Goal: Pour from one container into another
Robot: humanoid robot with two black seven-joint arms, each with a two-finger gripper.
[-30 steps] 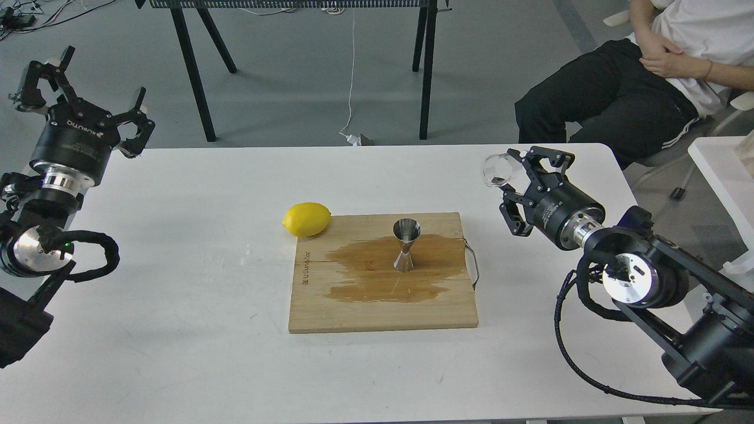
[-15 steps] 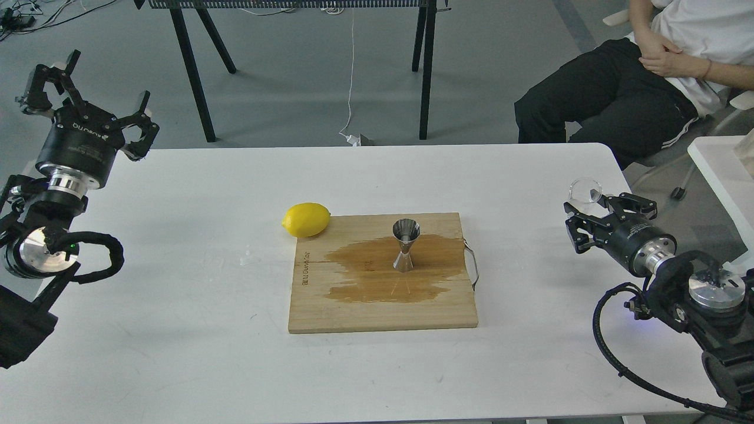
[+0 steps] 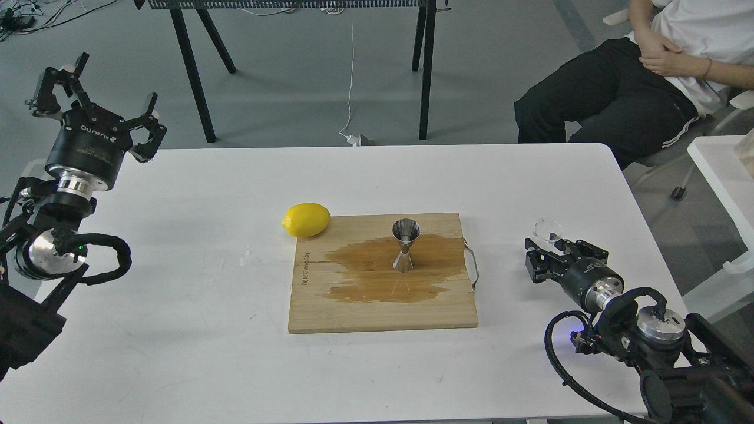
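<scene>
The steel jigger (image 3: 406,244) stands upright on the wooden cutting board (image 3: 330,309), in the middle of a dark wet stain. The small clear glass cup (image 3: 548,229) is low over the table to the right of the board, held at the tips of my right gripper (image 3: 552,246), which is shut on it. I cannot tell whether the cup touches the table. My left gripper (image 3: 97,88) is raised at the far left, beyond the table's back corner, open and holding nothing.
A yellow lemon (image 3: 306,219) lies at the board's back left corner. A metal handle (image 3: 473,265) sticks out of the board's right side. A seated person (image 3: 618,100) is behind the table's far right corner.
My right arm has swung away from the board, down and to the right, bringing the glass cup low over the table. The left gripper has drifted slightly right.
</scene>
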